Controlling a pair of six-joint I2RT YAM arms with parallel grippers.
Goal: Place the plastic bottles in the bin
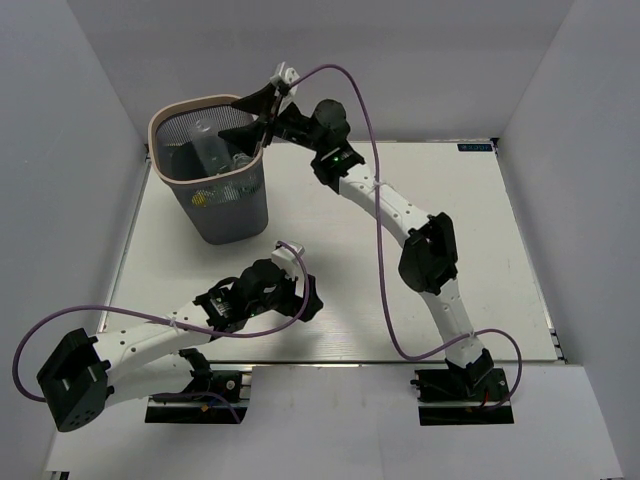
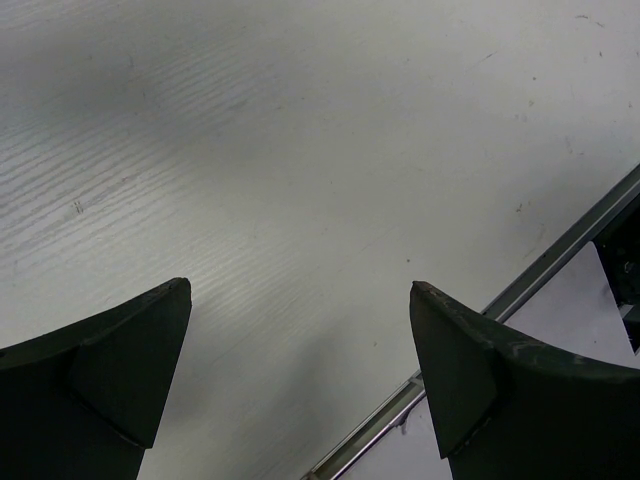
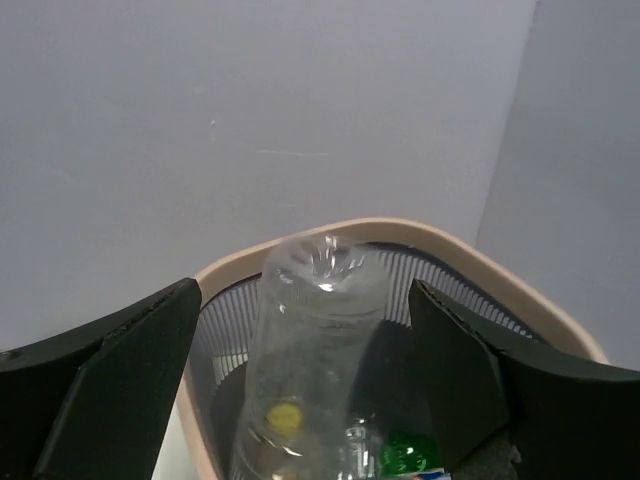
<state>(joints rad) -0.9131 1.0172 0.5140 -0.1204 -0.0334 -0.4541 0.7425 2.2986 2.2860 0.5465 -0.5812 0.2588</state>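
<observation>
Wide open, right pincer [image 3: 302, 290] flanks clear bottle [image 3: 315, 350], touching nothing.

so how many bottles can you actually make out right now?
3: a clear bottle standing base-up in the bin, another clear one beside it, and a green bottle lower down. More may be hidden deeper in.

I have the left arm [image 1: 140, 342] folded low across the lower left of the frame, left gripper [image 2: 300, 290] angled downward, jaws fully spread, right arm [image 1: 400, 215] stretched from lower right up to upper centre-left, right gripper [image 1: 243, 118] jaws wide apart
</observation>
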